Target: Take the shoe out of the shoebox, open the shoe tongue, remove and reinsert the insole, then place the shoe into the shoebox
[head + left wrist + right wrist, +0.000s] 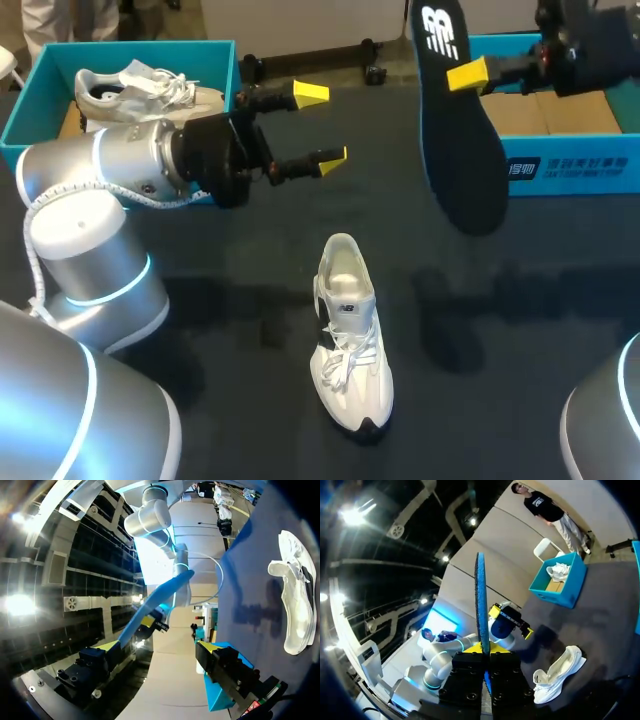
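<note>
At the upper right, our right gripper (468,75) is clamped on the dark navy foam insole (462,150), which has a white logo at its top end. It hangs beside the teal cardboard shoebox (570,175) with dark print on its side. Our left gripper (318,125), upper left, has its jaws apart, and the white lace-up sneaker (348,340) sits on the dark table (200,300) at lower centre.

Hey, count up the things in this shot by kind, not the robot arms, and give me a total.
Teal shoeboxes: 2, left box and right box
White shoes: 2, boxed shoe and loose shoe
Dark insoles: 1, insole
Total: 5
</note>
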Action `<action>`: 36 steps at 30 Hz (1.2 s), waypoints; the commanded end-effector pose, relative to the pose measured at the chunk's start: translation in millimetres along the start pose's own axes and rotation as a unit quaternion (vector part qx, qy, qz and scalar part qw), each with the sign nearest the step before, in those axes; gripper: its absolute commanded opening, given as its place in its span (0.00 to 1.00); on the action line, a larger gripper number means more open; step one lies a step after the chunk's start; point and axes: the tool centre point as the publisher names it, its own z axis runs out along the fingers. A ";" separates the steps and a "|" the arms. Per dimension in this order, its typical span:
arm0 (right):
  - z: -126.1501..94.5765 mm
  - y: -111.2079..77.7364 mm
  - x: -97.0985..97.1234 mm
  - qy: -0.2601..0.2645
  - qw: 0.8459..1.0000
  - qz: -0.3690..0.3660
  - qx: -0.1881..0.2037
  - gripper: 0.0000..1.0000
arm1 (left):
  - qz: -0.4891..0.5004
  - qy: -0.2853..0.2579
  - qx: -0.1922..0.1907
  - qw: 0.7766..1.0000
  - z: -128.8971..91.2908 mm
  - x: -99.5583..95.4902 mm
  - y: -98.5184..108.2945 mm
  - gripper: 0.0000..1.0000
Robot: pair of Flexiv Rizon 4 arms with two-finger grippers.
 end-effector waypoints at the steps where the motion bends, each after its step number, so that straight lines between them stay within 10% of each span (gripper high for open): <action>1: 0.6 5.2 -1.2 0.000 1.000 0.000 0.028 0.00 | 0.006 0.014 -0.009 1.000 -7.4 8.7 1.4 1.00; 13: 1.5 15.9 -57.8 -0.033 0.990 0.134 0.013 0.00 | 0.029 0.056 -0.024 0.998 -20.6 13.1 -0.1 1.00; 28: 2.3 16.7 -59.9 -0.033 0.989 0.140 0.006 0.00 | 0.014 0.066 -0.035 0.997 -13.0 15.0 6.3 1.00; 36: 31.0 35.5 -94.3 -0.036 0.982 0.182 0.015 0.00 | 0.018 0.067 -0.019 0.997 0.9 23.5 7.4 1.00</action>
